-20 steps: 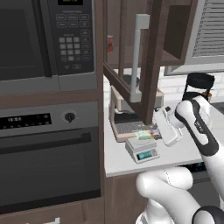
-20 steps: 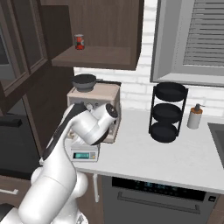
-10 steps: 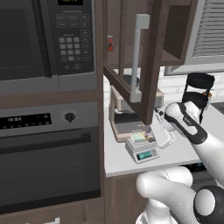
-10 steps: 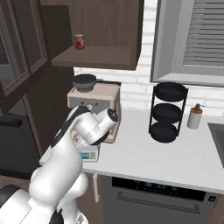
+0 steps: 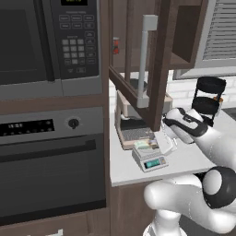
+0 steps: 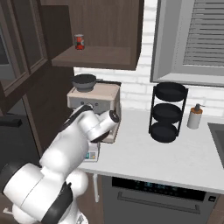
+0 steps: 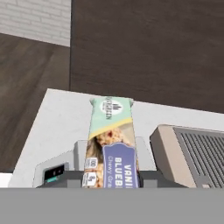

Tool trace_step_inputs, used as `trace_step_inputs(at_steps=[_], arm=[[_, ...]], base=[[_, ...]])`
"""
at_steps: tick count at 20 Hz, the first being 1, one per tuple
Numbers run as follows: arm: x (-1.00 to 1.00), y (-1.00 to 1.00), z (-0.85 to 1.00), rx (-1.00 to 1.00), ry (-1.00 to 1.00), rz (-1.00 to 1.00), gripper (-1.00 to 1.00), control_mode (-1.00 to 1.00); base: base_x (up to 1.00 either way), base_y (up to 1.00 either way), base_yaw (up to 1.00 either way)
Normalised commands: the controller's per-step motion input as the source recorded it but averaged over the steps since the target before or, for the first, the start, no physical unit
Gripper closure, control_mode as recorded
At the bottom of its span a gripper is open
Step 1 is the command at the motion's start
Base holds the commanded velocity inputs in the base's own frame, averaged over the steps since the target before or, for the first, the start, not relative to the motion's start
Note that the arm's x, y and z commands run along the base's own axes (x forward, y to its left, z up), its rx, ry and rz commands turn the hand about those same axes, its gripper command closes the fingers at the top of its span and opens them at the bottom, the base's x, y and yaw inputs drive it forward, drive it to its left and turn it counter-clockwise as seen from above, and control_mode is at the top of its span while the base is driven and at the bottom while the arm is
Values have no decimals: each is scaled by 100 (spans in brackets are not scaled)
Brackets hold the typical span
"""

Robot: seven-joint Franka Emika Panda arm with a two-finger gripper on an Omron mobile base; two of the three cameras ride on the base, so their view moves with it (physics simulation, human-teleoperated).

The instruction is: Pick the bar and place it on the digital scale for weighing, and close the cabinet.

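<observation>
While the cabinet (image 5: 159, 55) door stands open over the tabletop (image 5: 184, 159), the pincer (image 7: 111, 177) grips the bar (image 7: 111, 140) just above the digital scale (image 5: 150, 159). Scale: at tabletop's front edge, beside the espresso machine (image 6: 96, 105). Red can (image 6: 79, 41): on cabinet shelf.

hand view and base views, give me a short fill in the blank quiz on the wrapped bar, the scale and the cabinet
1. The cream and green wrapped bar lies over the light grey ____.
2. The teal display of the digital scale is ____.
3. The dark brown cabinet's glass door stands ____.
4. On the cabinet shelf stands a small red ____.

Missing words: scale; lit; open; can
</observation>
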Motion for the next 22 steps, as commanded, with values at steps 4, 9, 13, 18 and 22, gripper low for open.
trace_step_inputs(at_steps=[4, 9, 13, 18, 22], arm=[[31, 0, -30, 0, 0, 0, 100, -100], [14, 0, -39, 0, 0, 0, 100, -100], [8, 0, -26, 0, 0, 0, 100, -100], [-2, 0, -10, 0, 0, 0, -100, -100], [-6, 0, 0, 0, 0, 0, -100, -100]], base=[[0, 0, 0], [0, 0, 0], [0, 0, 0], [0, 0, 0], [0, 0, 0]])
